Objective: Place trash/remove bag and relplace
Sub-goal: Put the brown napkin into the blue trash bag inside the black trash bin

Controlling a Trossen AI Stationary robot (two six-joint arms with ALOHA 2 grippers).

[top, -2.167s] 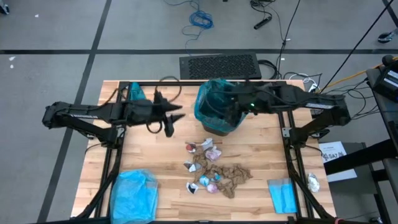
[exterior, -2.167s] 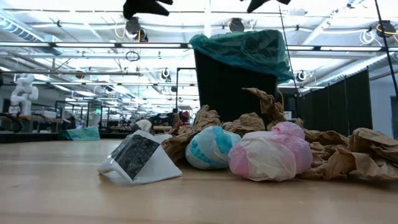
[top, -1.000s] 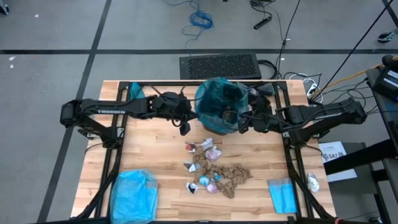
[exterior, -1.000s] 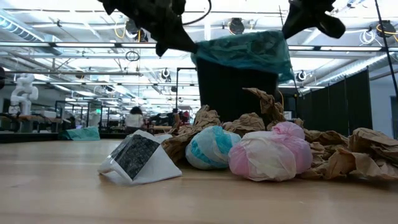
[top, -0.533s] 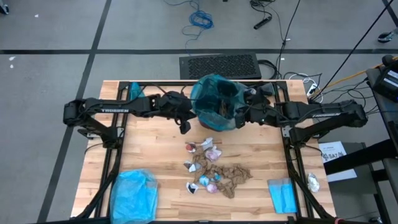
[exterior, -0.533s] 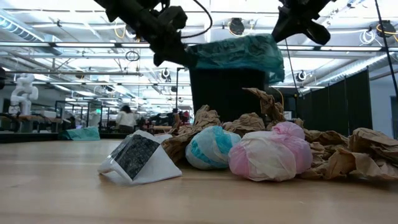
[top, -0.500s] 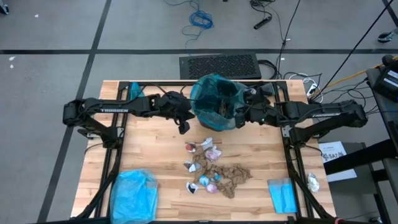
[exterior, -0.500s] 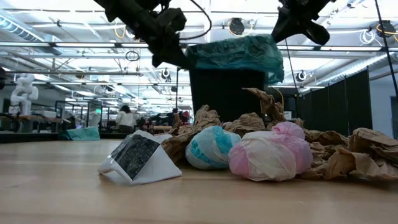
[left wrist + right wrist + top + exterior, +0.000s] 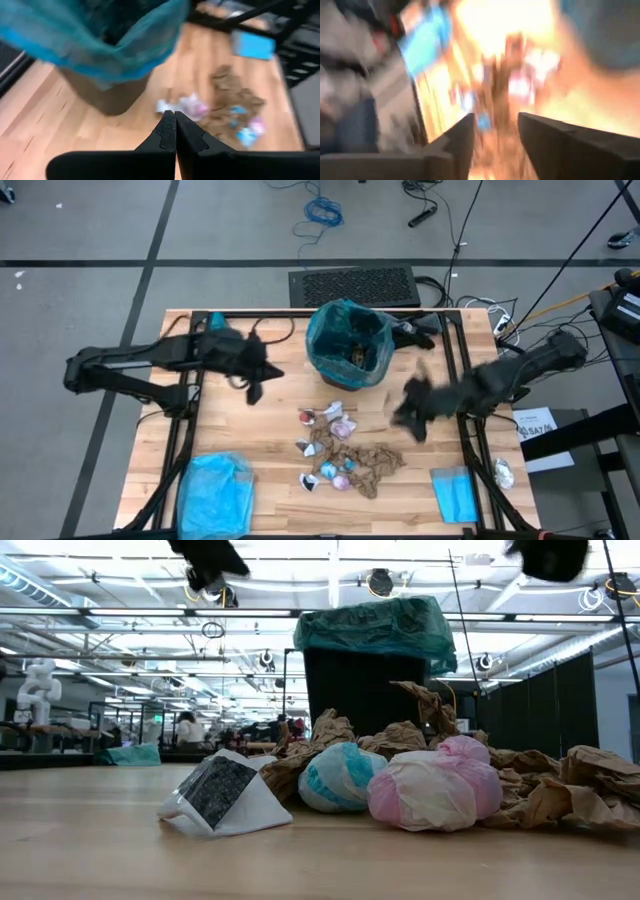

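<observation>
A small black bin (image 9: 350, 375) stands at the table's far middle, with the teal-green bag (image 9: 345, 340) lining it and draped over its rim (image 9: 375, 628). The trash (image 9: 345, 450), brown paper with white, pink and pale blue scraps, lies in a heap on the table nearer than the bin. My left gripper (image 9: 252, 390) hangs shut in the air left of the bin (image 9: 100, 90), holding nothing. My right gripper (image 9: 405, 412) hovers right of the heap, blurred; its fingers (image 9: 495, 120) stand open with nothing between them.
A pale sky-blue plastic bag (image 9: 215, 490) lies at the near left corner, and a folded blue item (image 9: 455, 492) at the near right. A small teal piece (image 9: 215, 326) sits at the far left by the arm's frame. Bare wood shows between the bin and the left arm.
Both grippers have left the bin's rim. My left gripper has drawn back toward the table's left edge and risen. My right gripper has swung away toward the table's near right and turned. The bag stays draped over the bin's rim.
</observation>
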